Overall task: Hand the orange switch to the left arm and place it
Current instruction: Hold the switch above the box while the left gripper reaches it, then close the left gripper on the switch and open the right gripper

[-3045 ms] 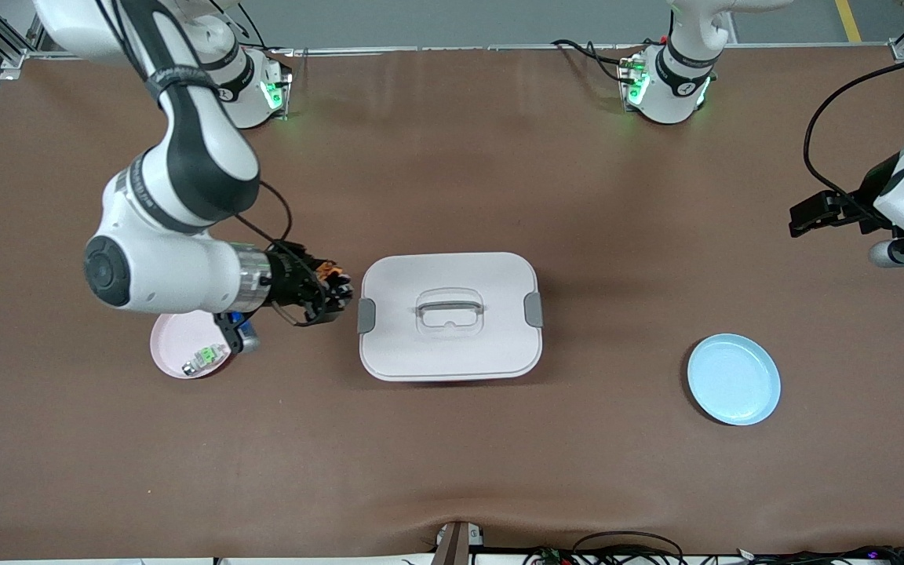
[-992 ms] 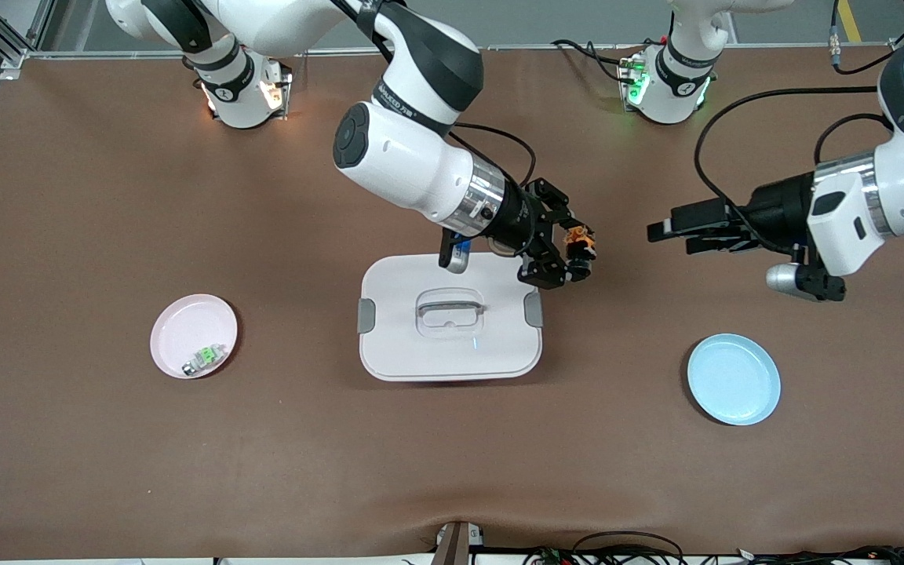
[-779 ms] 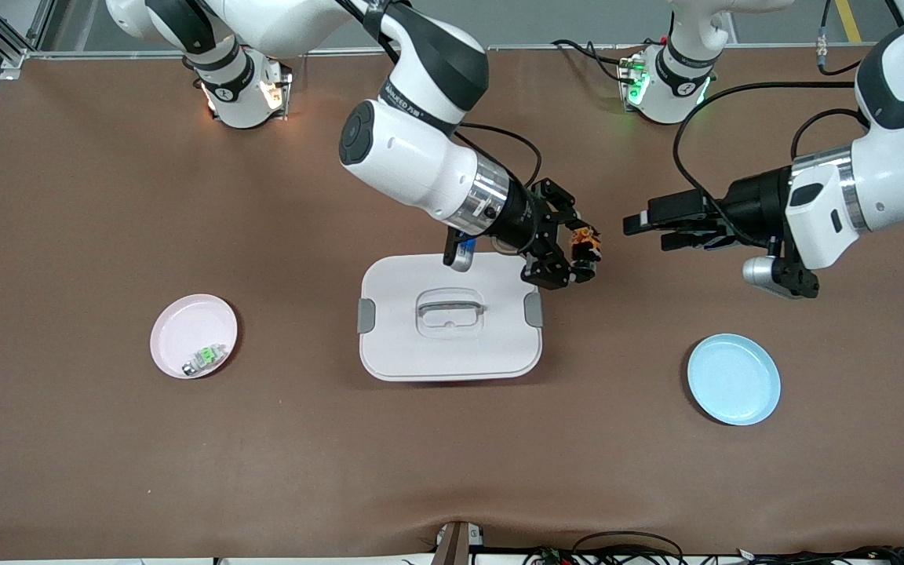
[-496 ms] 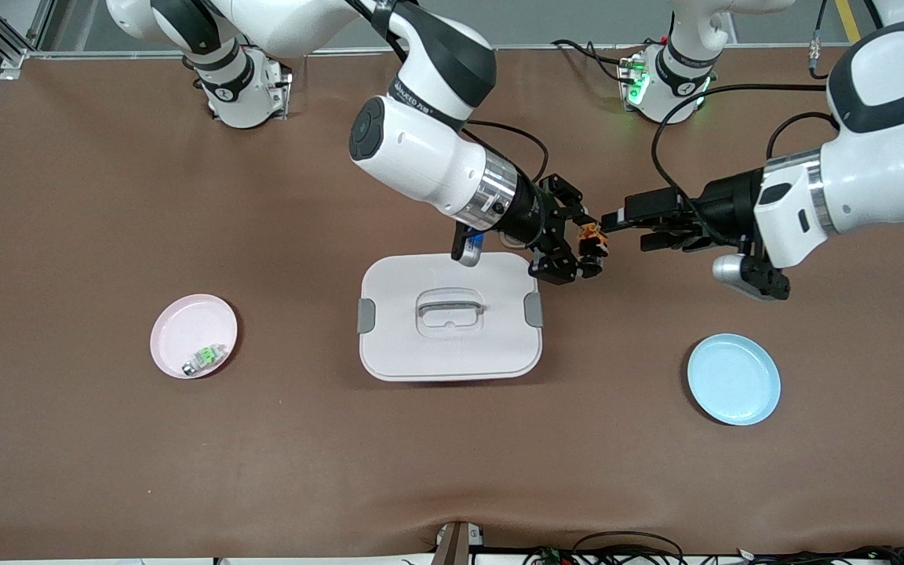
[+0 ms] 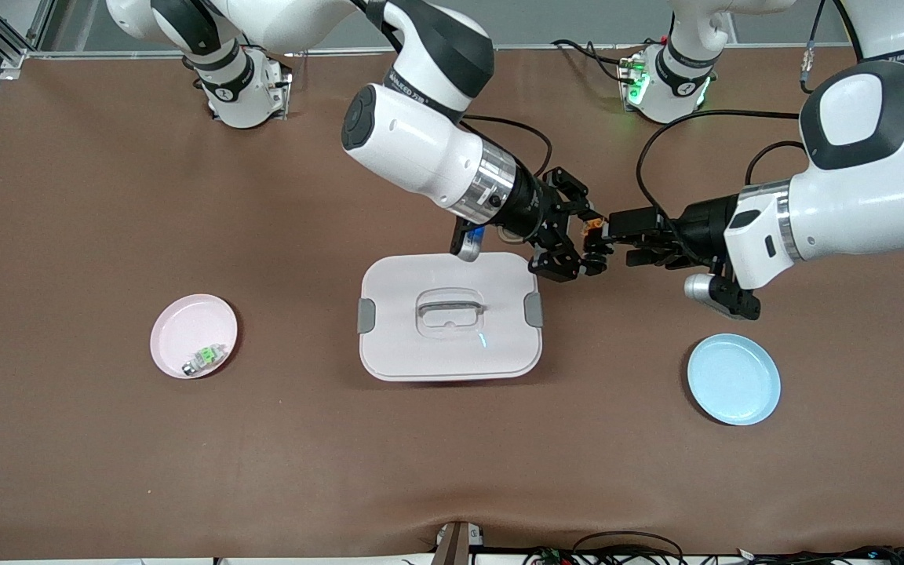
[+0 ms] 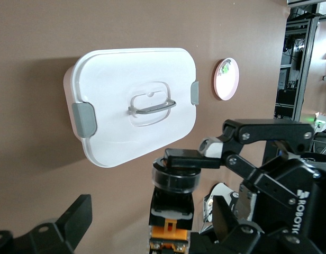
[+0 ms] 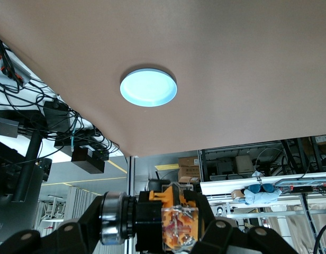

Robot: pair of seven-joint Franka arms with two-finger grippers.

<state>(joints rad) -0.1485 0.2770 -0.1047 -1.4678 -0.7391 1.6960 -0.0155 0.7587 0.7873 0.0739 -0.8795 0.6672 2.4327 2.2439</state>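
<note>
The orange switch (image 5: pixel 594 227) is clamped in my right gripper (image 5: pixel 587 245), in the air just past the white box (image 5: pixel 450 345), off its corner toward the left arm's end. In the right wrist view the switch (image 7: pixel 173 222) sits between that gripper's (image 7: pixel 152 233) fingers. My left gripper (image 5: pixel 617 239) is open, its fingers on either side of the switch. In the left wrist view the switch (image 6: pixel 172 211) stands between the left gripper's (image 6: pixel 151 233) fingers with a gap beside it. One right finger (image 6: pixel 190 157) presses its black body. The box (image 6: pixel 115 84) lies farther off.
A pink plate (image 5: pixel 185 329) with a small green-and-clear component (image 5: pixel 202 359) sits toward the right arm's end. A blue plate (image 5: pixel 733 379) lies toward the left arm's end, nearer the front camera than the grippers; it also shows in the right wrist view (image 7: pixel 148 87).
My right gripper carried the switch from beside the pink plate past the box. My left gripper came in from the table's end and now has its open fingers around the switch.
</note>
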